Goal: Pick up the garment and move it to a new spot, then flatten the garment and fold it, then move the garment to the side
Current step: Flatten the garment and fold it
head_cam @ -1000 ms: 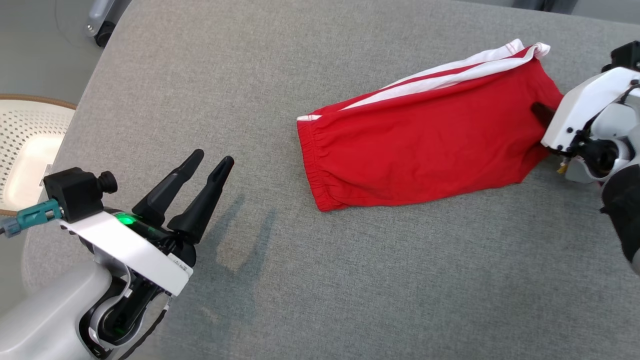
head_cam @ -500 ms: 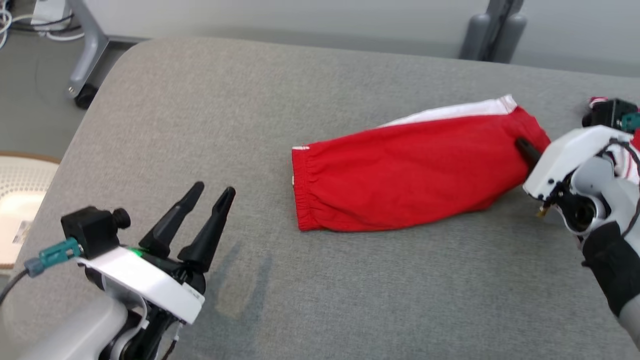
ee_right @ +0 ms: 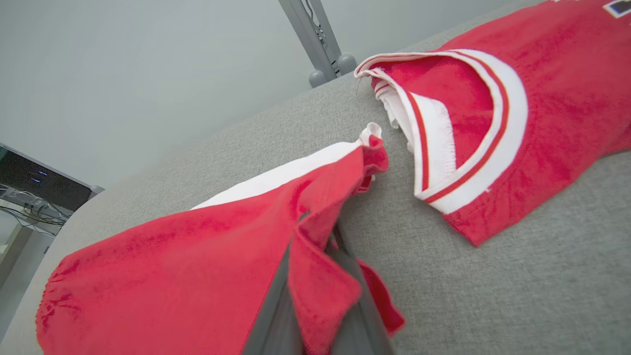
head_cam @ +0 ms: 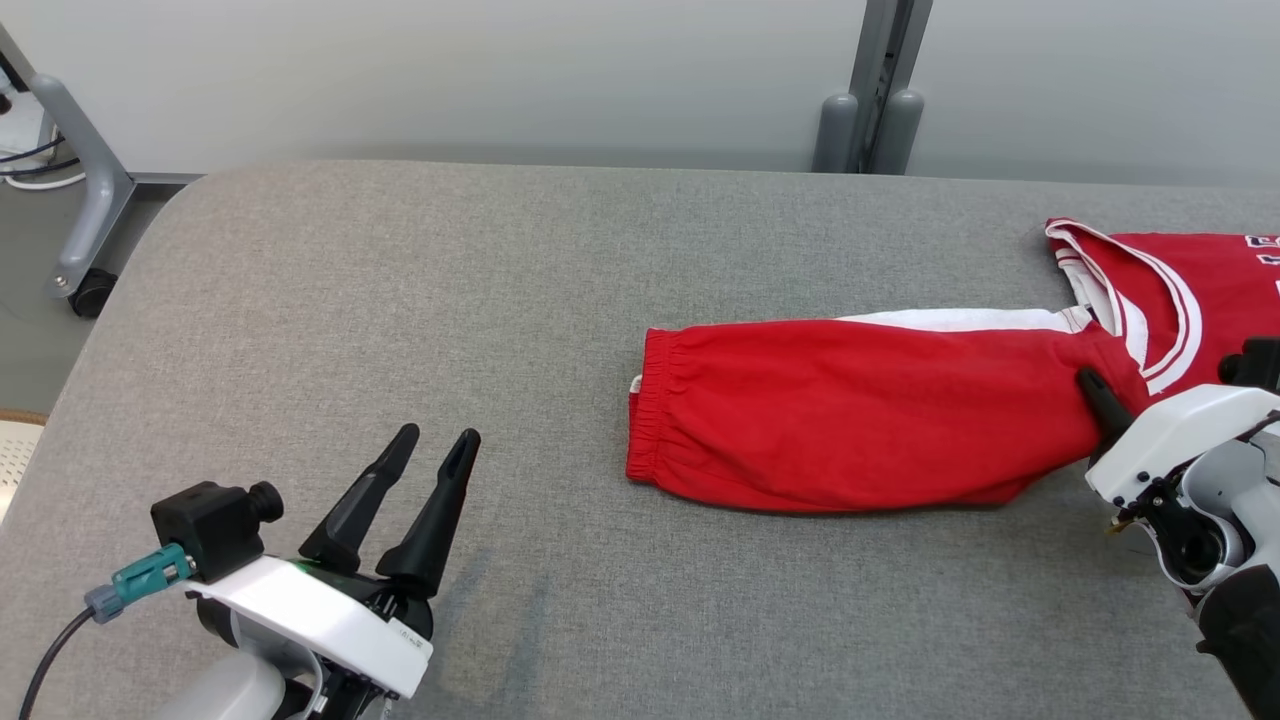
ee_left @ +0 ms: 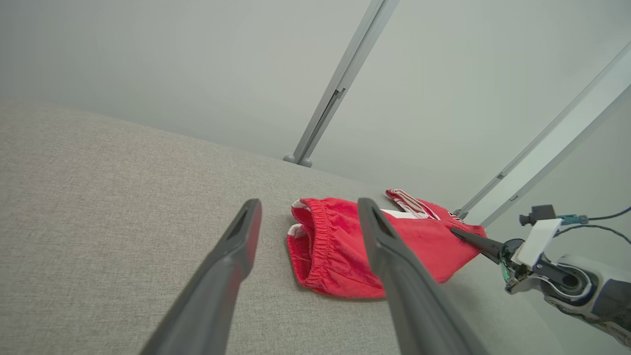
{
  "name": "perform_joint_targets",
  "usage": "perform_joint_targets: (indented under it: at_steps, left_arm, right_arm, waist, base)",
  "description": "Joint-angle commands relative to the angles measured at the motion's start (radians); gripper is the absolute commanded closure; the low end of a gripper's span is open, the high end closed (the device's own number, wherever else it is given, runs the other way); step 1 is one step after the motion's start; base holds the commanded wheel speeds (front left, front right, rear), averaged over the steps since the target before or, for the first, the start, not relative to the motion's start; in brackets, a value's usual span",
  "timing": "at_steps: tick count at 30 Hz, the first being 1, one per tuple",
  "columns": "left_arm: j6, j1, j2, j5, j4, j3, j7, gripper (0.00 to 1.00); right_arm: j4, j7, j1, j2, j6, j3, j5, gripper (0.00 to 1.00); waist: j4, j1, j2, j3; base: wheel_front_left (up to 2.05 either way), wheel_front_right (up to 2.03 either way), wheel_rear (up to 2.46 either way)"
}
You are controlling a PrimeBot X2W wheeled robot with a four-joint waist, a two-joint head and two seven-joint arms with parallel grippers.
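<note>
The red garment (head_cam: 860,420) with white stripes lies on the grey table (head_cam: 400,300), its elastic cuff to the left, and a separate red jersey with a striped collar (head_cam: 1130,290) lies at the right. My right gripper (head_cam: 1095,395) is shut on a pinch of red cloth at the garment's right end. In the right wrist view that fold (ee_right: 320,276) is bunched between the fingers, with the collar (ee_right: 458,148) beyond. My left gripper (head_cam: 438,440) stands open at the lower left, well clear of the elastic cuff (head_cam: 655,420). In the left wrist view the garment (ee_left: 340,246) lies ahead, between the open fingers.
A grey post (head_cam: 870,110) rises behind the table's far edge against a pale wall. A metal frame leg with a caster (head_cam: 80,230) stands on the floor at the left. The table's rounded left corner is near my left arm.
The head camera has tilted up, so the whole picture shifted down. My right gripper has closed on the cloth at the garment's right end. The left gripper has stayed open.
</note>
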Motion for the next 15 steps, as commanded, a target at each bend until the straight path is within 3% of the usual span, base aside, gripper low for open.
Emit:
perform_joint_targets:
  at_steps: [1, 7, 15]
  left_arm:
    - [-0.006, 0.012, 0.000, 0.009, 0.001, 0.006, -0.001, 0.00]
    - [-0.007, 0.024, -0.018, 0.008, 0.014, 0.003, -0.001, 0.00]
    - [-0.012, 0.040, -0.042, 0.001, 0.039, -0.002, 0.001, 0.00]
  right_arm:
    - [-0.010, -0.010, 0.008, -0.007, 0.000, 0.009, -0.006, 1.00]
    - [-0.064, -0.022, -0.042, -0.024, 0.000, 0.073, -0.060, 1.00]
    - [-0.180, 0.026, -0.091, 0.024, 0.000, 0.196, -0.125, 1.00]
  waist:
    - [-0.001, -0.0001, -0.0001, -0.004]
    - [0.016, -0.0001, -0.0001, -0.029]
    - [0.070, -0.0001, -0.0001, -0.058]
  base:
    - [0.00, 0.00, 0.00]
    - [0.00, 0.00, 0.00]
    - [0.00, 0.00, 0.00]
